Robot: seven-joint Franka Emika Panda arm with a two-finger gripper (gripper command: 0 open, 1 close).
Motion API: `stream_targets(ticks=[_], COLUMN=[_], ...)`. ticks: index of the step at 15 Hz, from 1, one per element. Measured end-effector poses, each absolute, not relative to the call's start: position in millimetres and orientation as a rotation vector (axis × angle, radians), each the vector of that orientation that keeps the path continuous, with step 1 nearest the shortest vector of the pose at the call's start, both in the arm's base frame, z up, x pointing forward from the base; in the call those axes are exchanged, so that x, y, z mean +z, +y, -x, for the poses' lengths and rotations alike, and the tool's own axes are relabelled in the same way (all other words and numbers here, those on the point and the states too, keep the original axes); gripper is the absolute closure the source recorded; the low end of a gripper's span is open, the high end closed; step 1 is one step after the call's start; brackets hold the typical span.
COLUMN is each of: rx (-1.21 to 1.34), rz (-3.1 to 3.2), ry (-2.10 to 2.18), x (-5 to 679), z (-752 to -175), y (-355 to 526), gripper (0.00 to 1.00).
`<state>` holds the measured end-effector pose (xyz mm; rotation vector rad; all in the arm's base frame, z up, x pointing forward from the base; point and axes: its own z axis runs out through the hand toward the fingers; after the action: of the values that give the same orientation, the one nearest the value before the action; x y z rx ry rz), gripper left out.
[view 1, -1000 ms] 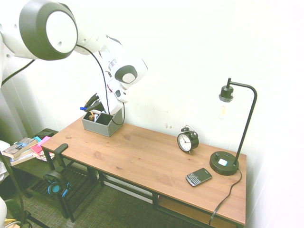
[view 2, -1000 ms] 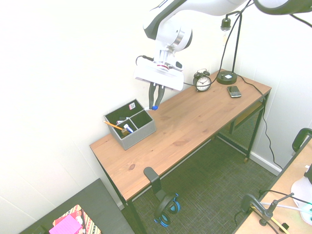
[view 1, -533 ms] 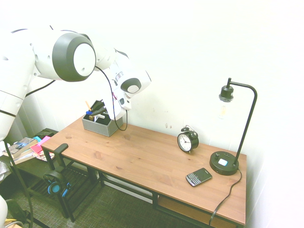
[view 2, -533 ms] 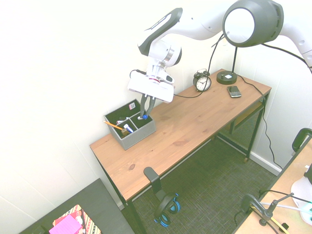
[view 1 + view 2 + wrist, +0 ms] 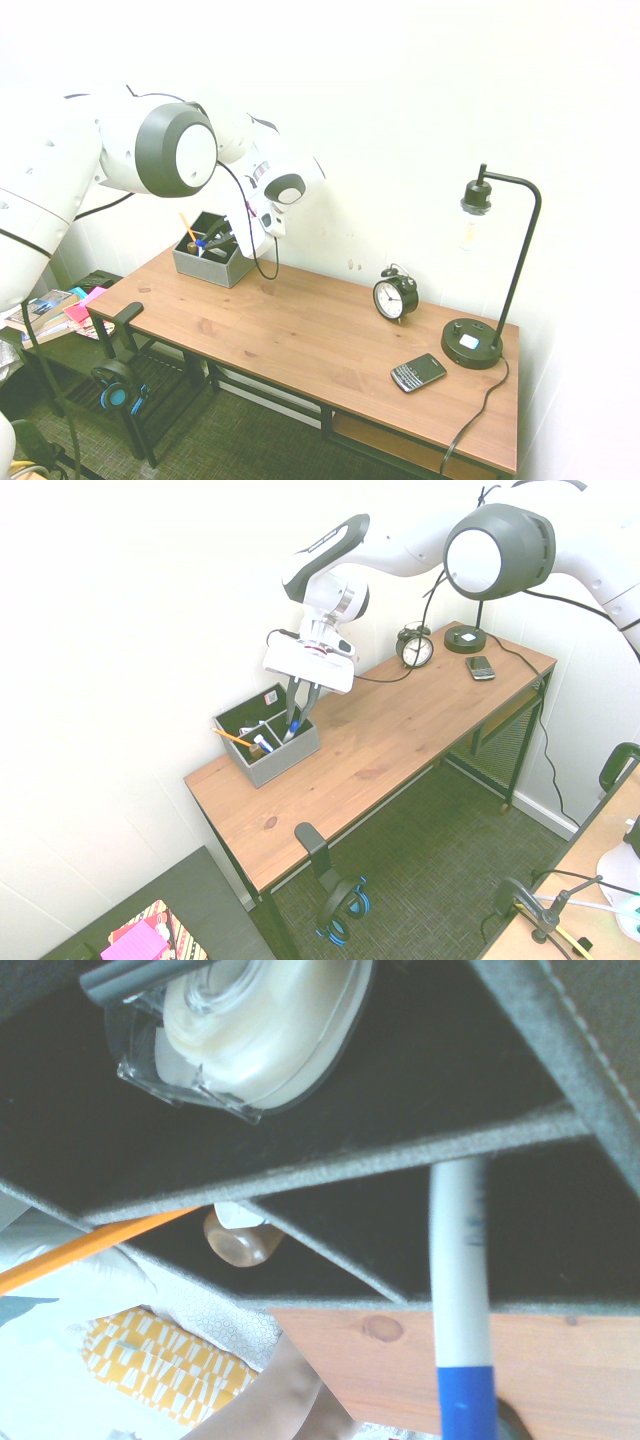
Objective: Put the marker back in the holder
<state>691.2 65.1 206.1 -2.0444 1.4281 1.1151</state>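
The marker [image 5: 291,729], white with a blue cap, hangs nearly upright with its white end down inside the near right compartment of the grey holder [image 5: 277,764]. My gripper [image 5: 297,716] is shut on its capped end, right above the holder. From the other side, the gripper [image 5: 221,240] and the blue cap of the marker [image 5: 200,243] sit over the holder [image 5: 209,267] at the desk's far left. In the wrist view the marker [image 5: 457,1290] reaches past the holder's felt divider [image 5: 400,1150] into a dark compartment.
A tape dispenser [image 5: 240,1030] and an orange pencil [image 5: 90,1250] occupy other compartments of the holder. A clock [image 5: 395,297], a black phone [image 5: 418,372] and a desk lamp [image 5: 473,345] stand toward the desk's other end. Headphones [image 5: 118,385] hang beside the desk.
The gripper has come down and across to the holder with the marker. The marker's white end now dips into the compartment, where before it hung above the box.
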Motion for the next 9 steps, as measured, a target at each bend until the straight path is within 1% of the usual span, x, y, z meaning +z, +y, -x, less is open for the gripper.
stream_targets(ticks=[4, 6, 9], rx=[1.089, 1.014, 0.886], rz=[2.103, 2.232, 2.455], ry=[1.433, 1.441, 1.435], x=[212.4, 239.6, 290.2], z=[-691.0, -687.3, -660.7], y=[61.2, 54.5, 34.9], gripper=[0.0, 0.0, 0.0])
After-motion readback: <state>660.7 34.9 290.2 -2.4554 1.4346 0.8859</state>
